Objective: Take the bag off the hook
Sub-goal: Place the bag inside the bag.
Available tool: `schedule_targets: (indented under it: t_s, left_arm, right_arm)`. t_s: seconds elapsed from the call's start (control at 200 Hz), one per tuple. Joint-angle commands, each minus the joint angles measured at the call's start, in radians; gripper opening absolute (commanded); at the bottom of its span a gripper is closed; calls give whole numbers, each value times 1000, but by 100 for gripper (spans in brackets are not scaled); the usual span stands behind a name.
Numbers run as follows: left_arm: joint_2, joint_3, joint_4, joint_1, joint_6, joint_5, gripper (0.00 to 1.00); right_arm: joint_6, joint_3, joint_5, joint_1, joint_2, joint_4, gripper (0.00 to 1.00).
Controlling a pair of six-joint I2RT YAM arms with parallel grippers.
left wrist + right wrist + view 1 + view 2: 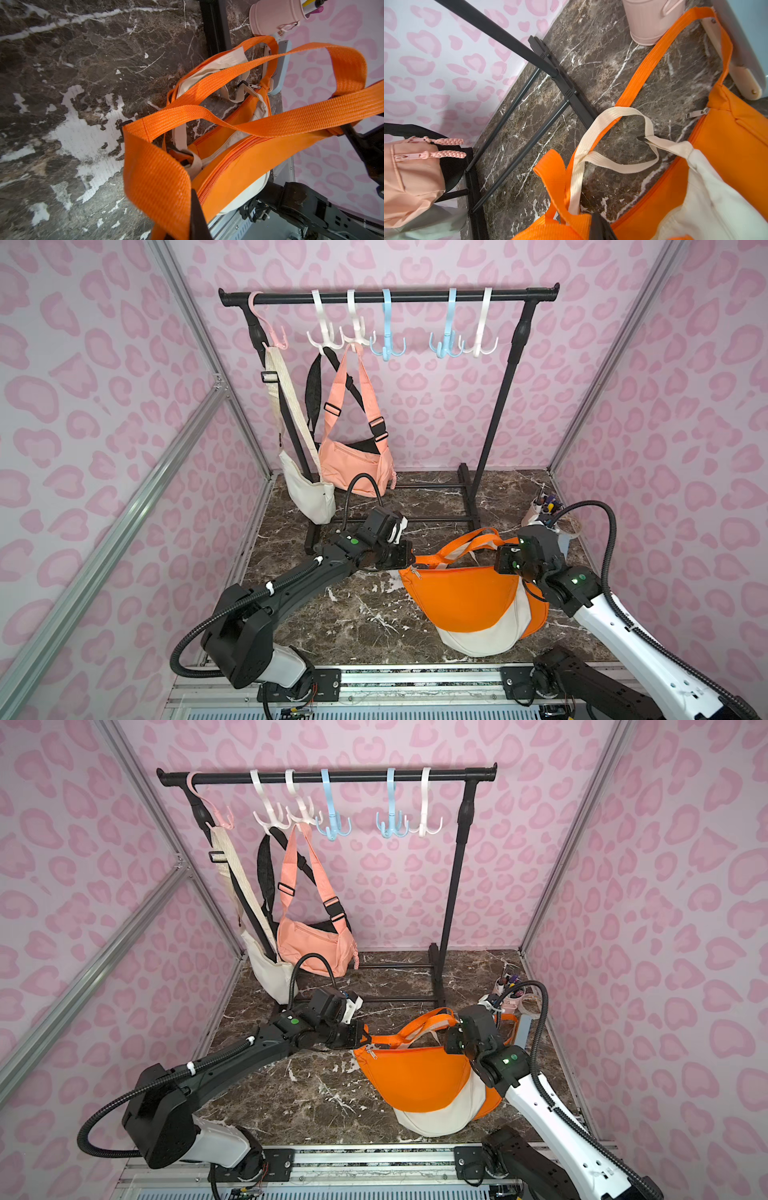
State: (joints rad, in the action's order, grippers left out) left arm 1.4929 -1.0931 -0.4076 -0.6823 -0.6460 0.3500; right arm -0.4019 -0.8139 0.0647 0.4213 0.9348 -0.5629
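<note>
The orange bag point(465, 597) point(415, 1077) lies on the marble table, off the rack's hooks, with a white bag point(490, 639) partly under it. My left gripper point(409, 558) point(365, 1036) is shut on its orange strap point(158, 166) at the bag's left end; in the left wrist view the strap fills the left gripper point(182, 228). At the bag's right end my right gripper point(500, 560) point(451, 1040) is shut on the strap point(556, 182), seen at the right gripper point(591, 228). The blue hooks point(388, 346) hang empty.
On the black rack point(390, 296) hang a cream bag point(307, 493), a peach bag point(355, 466) and a black bag behind it. A pink pen cup point(544, 514) and a grey-blue object point(280, 68) stand at the back right. Pink walls enclose the table.
</note>
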Motion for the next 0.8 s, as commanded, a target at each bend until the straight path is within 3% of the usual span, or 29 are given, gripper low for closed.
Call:
schedule_targets:
  t_s: [0.0,0.335,0.505,0.795]
  left_arm:
    - [34,-18,43,5,-9,-19,8]
    - [131,-22,83,27,-5,-36,13]
    - [165,-22,79,34,0,-27,20]
    - [141,-4,75,35,-5,-51,57]
  right_arm:
    - [-1,13,-39,-17,45,90,2]
    - [10,-7,-24,-62,203,159,4]
    - [10,-17,-18,-82,253,142,12]
    - [1,-56,-19,-104,293,57,40]
